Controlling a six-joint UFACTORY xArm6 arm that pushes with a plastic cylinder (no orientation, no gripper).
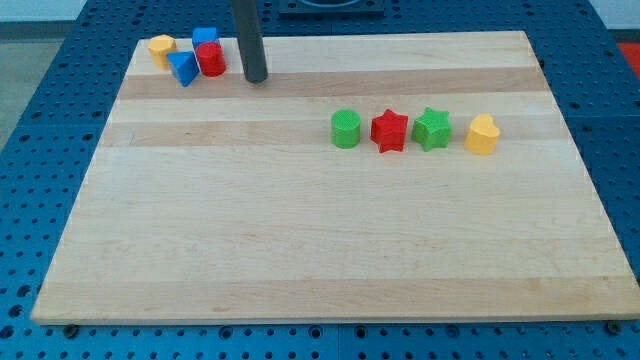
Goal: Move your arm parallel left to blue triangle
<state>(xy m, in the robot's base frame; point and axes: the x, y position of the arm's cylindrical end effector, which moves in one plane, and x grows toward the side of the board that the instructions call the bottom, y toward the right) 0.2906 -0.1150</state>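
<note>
Wooden surface (330, 250) filling most of the frame, all four edges visible, ringed by a blue perforated bench (40, 150). Wide bare room across the whole lower half and the left middle; a narrow strip only between the upper-left cluster and the surface's top and left edges.

Dark rod entering from the frame's top, upper part cut off by the frame; my tip (257, 79) resting on the surface near the top edge, just right of the cluster and apart from it. No end effector with jaws here, only the plain rod, holding nothing.

Row of four blocks at right of centre, well apart from my tip: green cylinder (345, 129), red star (389, 131), green star (432, 129), yellow block (482, 134), its shape hard to make out. Small gaps between them.

Cluster at upper left: blue triangle (183, 68) at the lower left of the group, touching the red cylinder (211, 59) on its right. Blue cube (205, 37) behind the red cylinder, partly hidden by it. Yellow block (161, 48), possibly hexagonal, just up and left of the blue triangle, close to the surface's corner.

Red cylinder standing between my tip and the blue triangle. Little open wood left of the triangle before the edge.
</note>
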